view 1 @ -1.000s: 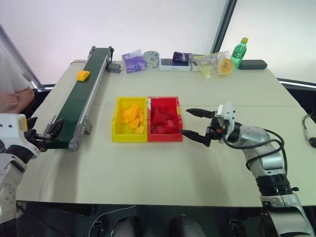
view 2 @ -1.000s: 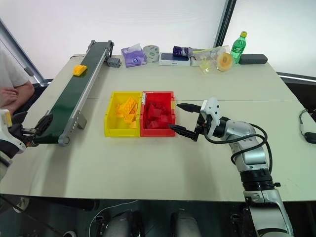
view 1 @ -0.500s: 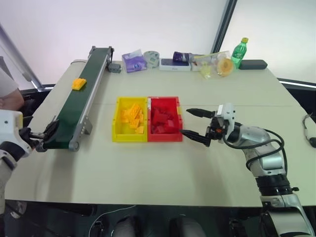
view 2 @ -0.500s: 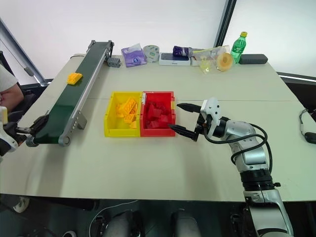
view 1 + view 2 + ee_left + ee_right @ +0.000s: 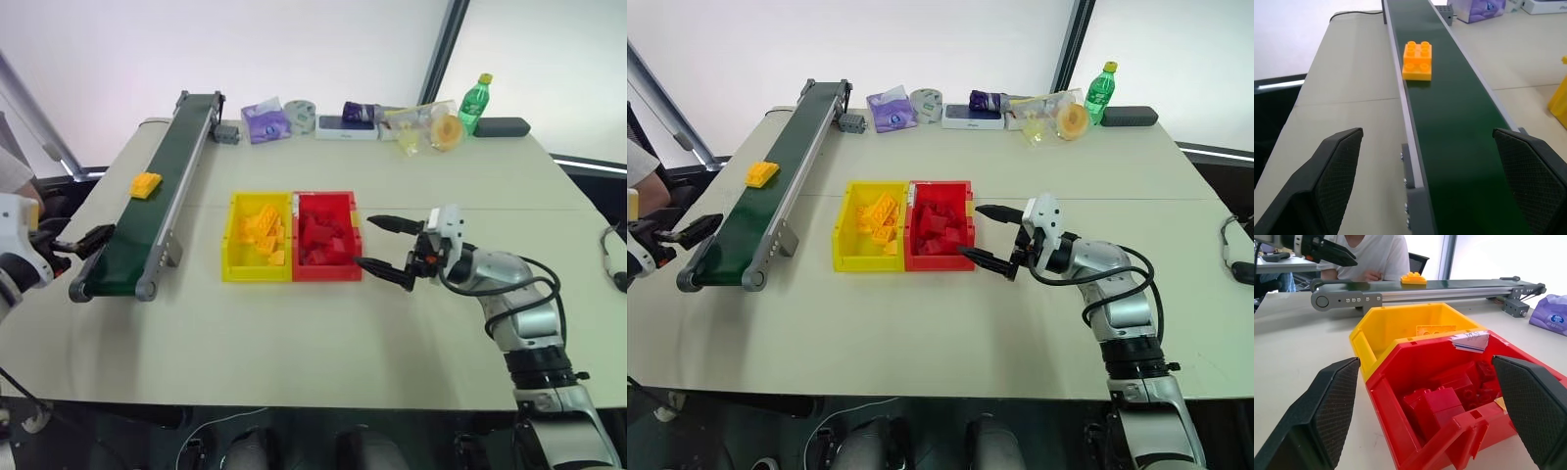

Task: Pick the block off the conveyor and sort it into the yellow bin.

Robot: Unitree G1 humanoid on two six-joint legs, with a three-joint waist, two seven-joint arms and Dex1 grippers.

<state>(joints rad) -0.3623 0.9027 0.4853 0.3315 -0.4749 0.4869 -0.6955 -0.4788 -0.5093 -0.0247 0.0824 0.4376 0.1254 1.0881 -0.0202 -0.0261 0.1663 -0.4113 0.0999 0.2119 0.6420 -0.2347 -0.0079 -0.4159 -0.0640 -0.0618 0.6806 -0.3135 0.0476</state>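
The block (image 5: pixel 146 185), an orange-yellow studded brick, lies flat on the conveyor (image 5: pixel 147 215) belt about midway along it, against the outer rail, with nothing gripping it. The left gripper (image 5: pixel 681 233) hangs released at the belt's near end, its fingers (image 5: pixel 1327 181) spread wide to either side of the belt and well short of the block. The yellow bin (image 5: pixel 258 274), joined to the red bin (image 5: pixel 328 272), holds yellow bricks, and the right gripper (image 5: pixel 390 247) hovers released just beside the red bin.

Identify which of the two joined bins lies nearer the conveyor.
The yellow bin: it sits on the conveyor's side, while its red twin lies beyond it, toward the right gripper.
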